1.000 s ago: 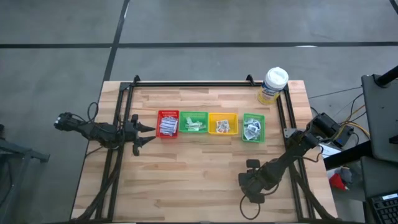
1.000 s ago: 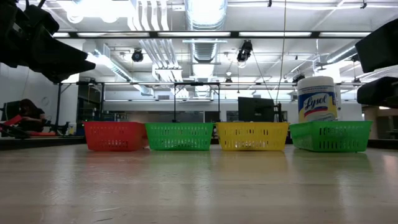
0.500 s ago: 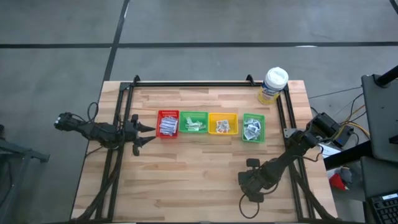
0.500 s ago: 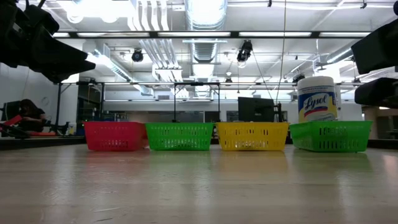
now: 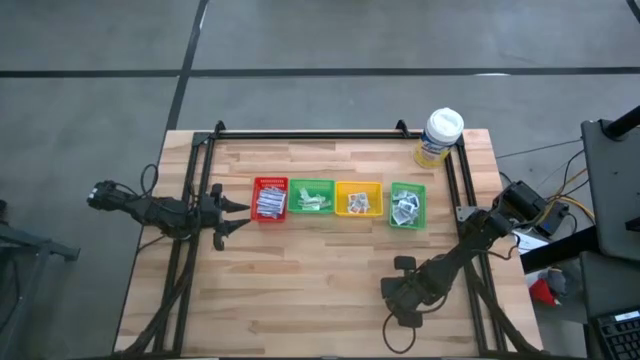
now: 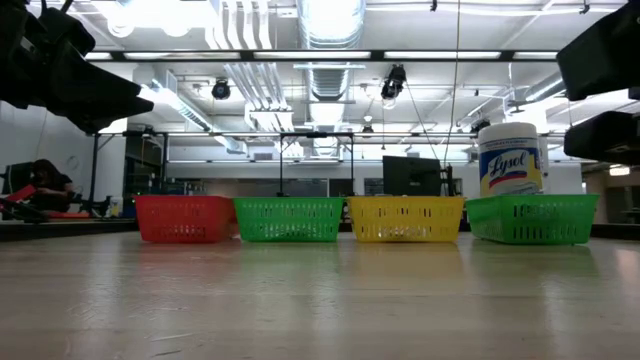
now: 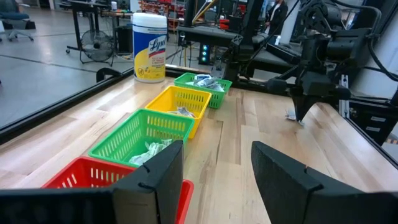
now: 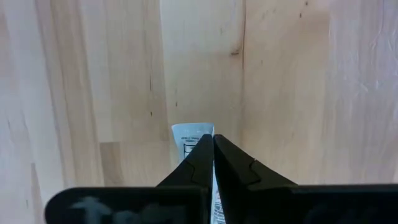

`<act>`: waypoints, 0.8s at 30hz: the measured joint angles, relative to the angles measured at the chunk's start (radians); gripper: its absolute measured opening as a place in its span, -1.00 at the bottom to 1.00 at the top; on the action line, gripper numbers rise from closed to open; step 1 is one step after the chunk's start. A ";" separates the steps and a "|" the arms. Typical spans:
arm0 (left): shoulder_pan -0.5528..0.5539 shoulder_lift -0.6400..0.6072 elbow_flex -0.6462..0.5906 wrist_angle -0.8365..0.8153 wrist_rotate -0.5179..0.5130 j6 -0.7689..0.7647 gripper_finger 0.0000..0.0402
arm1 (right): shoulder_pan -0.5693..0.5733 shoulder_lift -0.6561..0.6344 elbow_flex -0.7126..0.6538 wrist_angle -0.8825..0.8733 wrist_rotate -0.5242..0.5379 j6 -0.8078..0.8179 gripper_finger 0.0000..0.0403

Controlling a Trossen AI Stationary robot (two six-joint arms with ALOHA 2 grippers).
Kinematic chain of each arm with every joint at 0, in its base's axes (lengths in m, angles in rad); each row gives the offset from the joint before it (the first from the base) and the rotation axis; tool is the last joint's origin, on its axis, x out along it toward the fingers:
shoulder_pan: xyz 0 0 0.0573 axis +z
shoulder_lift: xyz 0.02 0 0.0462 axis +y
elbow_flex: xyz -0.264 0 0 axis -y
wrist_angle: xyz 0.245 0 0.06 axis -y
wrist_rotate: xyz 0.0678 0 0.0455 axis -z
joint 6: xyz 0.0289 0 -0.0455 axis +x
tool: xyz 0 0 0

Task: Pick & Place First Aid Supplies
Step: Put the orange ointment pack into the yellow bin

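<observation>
Down at the near right part of the bench [image 5: 330, 290], the right gripper [image 8: 212, 144] points at the wood with its two fingers pressed together, pinching a long white printed packet [image 8: 194, 135]. From the right wrist view the packet's end sticks out just past the fingertips, lying flat on the boards, while the rest of it runs back between and under the fingers. From the left wrist view the same gripper shows across the bench with a small pale scrap at its tip, right at the wood. Seen from above, it sits well apart from the trays.

Across the middle of the bench stand four small trays in a row, nearly touching. The red tray [image 5: 270, 183] on the left holds a pile of white printed strips [image 5: 270, 204]. Next to it, the green tray [image 5: 312, 185] has a few pale green-white sachets [image 5: 314, 203] in it. The yellow tray [image 5: 358, 186] holds small grey-white squares [image 5: 359, 203]. The second green tray [image 5: 407, 188], a little apart at the right end, carries a heap of crumpled pale packets [image 5: 404, 210]. Behind that last tray, at the far right corner, a white-lidded tub [image 5: 439, 137] with a yellow label stands upright.

The left gripper [image 5: 240, 214] hangs at the left side of the bench, just beside the red tray, its fingers about half open with nothing between them.
</observation>
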 joint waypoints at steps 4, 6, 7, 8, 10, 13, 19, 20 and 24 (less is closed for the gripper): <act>0.000 0.000 0.000 0.000 0.000 0.000 -0.06 | 0.000 0.000 0.000 0.000 0.000 0.001 -0.96; 0.000 0.000 0.000 0.000 0.000 0.000 -0.06 | 0.000 -0.001 0.000 0.000 0.003 0.002 -0.96; 0.000 0.000 0.000 0.000 0.000 0.000 -0.06 | 0.000 -0.002 0.000 0.000 0.010 0.002 -0.96; 0.000 0.000 0.000 0.000 0.000 0.000 -0.06 | 0.000 -0.002 0.003 -0.001 0.023 0.002 -0.96; 0.000 0.000 0.000 0.000 0.000 0.000 -0.06 | 0.000 -0.003 0.016 0.001 0.057 -0.001 -0.96; 0.000 0.000 0.000 0.000 0.000 0.000 -0.06 | -0.010 -0.006 0.039 0.003 0.093 -0.014 -0.96; 0.000 0.000 0.000 0.000 0.000 0.000 -0.06 | -0.043 -0.006 0.091 0.016 0.113 -0.098 -0.96; 0.000 0.000 0.000 0.000 0.000 0.000 -0.06 | -0.049 -0.006 0.100 0.017 0.113 -0.117 -0.96; 0.000 0.000 0.000 0.000 0.000 0.000 -0.06 | -0.078 -0.006 0.130 0.068 0.118 -0.199 -0.96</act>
